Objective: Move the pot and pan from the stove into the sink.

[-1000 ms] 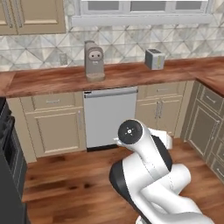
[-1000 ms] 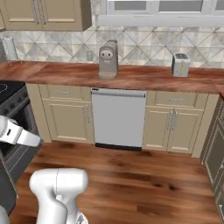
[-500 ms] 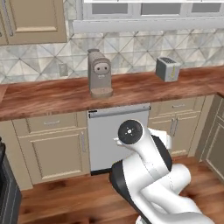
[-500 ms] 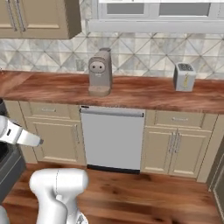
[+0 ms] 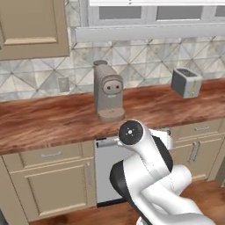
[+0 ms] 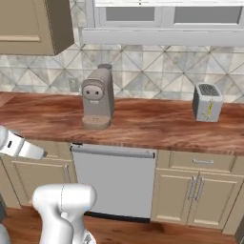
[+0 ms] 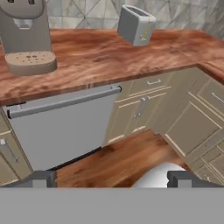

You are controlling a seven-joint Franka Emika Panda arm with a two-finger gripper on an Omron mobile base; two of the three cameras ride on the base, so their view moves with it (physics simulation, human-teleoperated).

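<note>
At the left of the hand view stands a coffee machine [image 7: 27,37], a steel dishwasher [image 7: 61,127] at centre and a toaster [image 7: 136,25] at upper right; the gripper [image 7: 111,179] at the bottom edge has its jaws spread wide, holding nothing. Pot, pan, stove and sink lie outside these frames, so I judge the base should reach the stove before the arm extends.

The white arm [image 5: 149,176] is folding up from the base, its elbow joint raised and bent. The gripper [image 7: 111,178] is pointing forward and down, its two dark fingertips [image 7: 41,178] standing wide apart, holding nothing.
</note>
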